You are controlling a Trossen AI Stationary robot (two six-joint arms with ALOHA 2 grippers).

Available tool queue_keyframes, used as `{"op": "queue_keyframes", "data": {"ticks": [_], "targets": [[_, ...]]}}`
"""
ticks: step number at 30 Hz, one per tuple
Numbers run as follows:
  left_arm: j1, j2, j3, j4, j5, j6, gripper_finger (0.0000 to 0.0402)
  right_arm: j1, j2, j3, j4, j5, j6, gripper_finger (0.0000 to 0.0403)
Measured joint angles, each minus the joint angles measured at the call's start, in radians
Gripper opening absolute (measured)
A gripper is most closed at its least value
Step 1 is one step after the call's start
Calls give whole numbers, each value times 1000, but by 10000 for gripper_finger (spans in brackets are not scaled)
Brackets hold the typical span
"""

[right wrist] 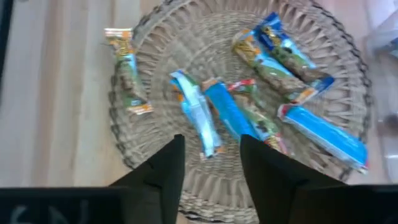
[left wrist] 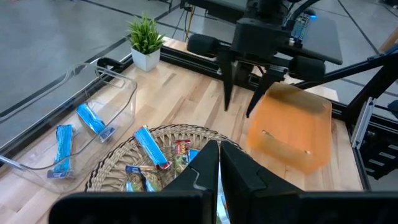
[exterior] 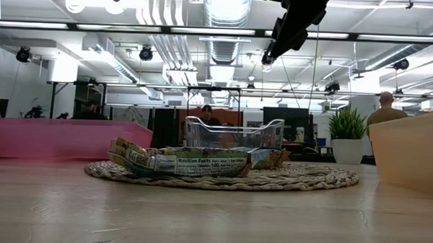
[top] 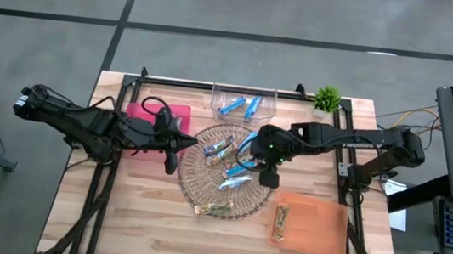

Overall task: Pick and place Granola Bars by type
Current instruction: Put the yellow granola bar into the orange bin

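Observation:
Several granola bars (top: pixel 236 175) lie on the round wicker tray (top: pixel 195 176); in the right wrist view blue ones (right wrist: pixel 229 113) and brownish-green ones (right wrist: pixel 127 71) show on it. Two blue bars (top: pixel 242 106) lie in a clear bin, and one brownish bar (top: pixel 281 221) lies in an orange bin. My right gripper (right wrist: pixel 211 155) hovers open above the tray's right part (top: pixel 266 172), well clear of it (exterior: pixel 290 27). My left gripper (left wrist: pixel 219 168) is shut and hangs over the tray's left edge (top: pixel 174 153).
A clear bin (top: pixel 243 101) stands at the far edge, a pink bin (top: pixel 157 119) left of the tray and an orange bin (top: pixel 311 226) near right. A small potted plant (top: pixel 326 98) sits in the far right corner. A person stands in the room beyond (exterior: pixel 384 106).

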Motion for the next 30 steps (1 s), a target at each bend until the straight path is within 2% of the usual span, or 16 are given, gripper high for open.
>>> {"op": "queue_keyframes", "data": {"ticks": [8,19,30], "targets": [[0,0,0,0,0,0,0,8,0,-3,0,5,-89,189],[0,0,0,0,0,5,0,17,4,-32,6,4,-120,192],[0,0,0,-16,0,6,0,48,132,-33,31,-10,-189,192]]}}
